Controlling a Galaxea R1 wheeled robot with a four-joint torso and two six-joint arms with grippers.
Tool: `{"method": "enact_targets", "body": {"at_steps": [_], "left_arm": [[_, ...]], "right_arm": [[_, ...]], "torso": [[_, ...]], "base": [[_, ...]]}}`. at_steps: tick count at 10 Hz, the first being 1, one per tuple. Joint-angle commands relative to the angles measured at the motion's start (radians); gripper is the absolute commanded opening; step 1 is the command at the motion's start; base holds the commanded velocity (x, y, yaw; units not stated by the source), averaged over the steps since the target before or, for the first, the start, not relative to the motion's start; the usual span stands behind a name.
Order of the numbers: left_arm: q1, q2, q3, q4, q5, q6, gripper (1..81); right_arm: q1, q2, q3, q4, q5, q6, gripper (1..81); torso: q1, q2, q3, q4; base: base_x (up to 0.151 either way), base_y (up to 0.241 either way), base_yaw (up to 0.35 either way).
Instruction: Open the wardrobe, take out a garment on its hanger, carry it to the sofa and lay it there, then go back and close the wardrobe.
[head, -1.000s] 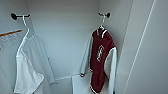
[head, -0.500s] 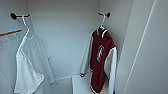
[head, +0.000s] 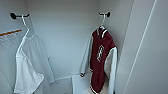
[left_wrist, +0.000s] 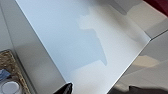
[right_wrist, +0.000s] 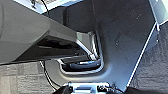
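We look into the open wardrobe (head: 140, 50), its white walls and door edge around us. The jacket (head: 101, 62), dark red with white sleeves, hangs on its hanger (head: 102, 21) from a dark hook (head: 107, 14) on the right inner wall. A white shirt (head: 27, 67) hangs from another hook (head: 13, 16) on the left wall, well apart from it. In the left wrist view a dark tip of our left tool (left_wrist: 65, 88) sits just before a white panel, a woven basket (left_wrist: 11, 67) beside it; both tools are open. The right wrist view seems to show our own base and grey carpet (right_wrist: 155, 72).
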Motion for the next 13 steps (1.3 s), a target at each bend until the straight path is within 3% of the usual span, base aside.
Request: {"method": "enact_targets", "body": {"at_steps": [1,4,8,13], "left_arm": [[-0.261,-0.006,0.038,-0.024,0.122,-0.062,81.1],[-0.422,0.011,0.038,-0.026,0.164,-0.156,81.1],[-0.665,0.063,0.078,-0.039,0.154,-0.449,81.1],[-0.939,0.109,0.098,-0.104,0.145,-0.738,81.1]], "right_arm": [[0.045,0.007,0.013,-0.002,-0.041,0.003,81.1],[0.045,0.004,0.013,0.011,-0.041,0.004,81.1],[0.045,0.005,0.013,0.011,-0.04,0.01,81.1],[0.053,0.008,0.013,0.011,-0.038,0.021,81.1]], "torso": [[0.0,0.0,0.0,0.0],[0.0,0.0,0.0,0.0],[0.001,0.0,0.0,0.0],[0.002,0.001,-0.001,0.0]], "base": [[0.0,0.0,0.0],[0.0,0.0,0.0],[0.0,0.0,0.0],[0.0,0.0,0.0]]}}
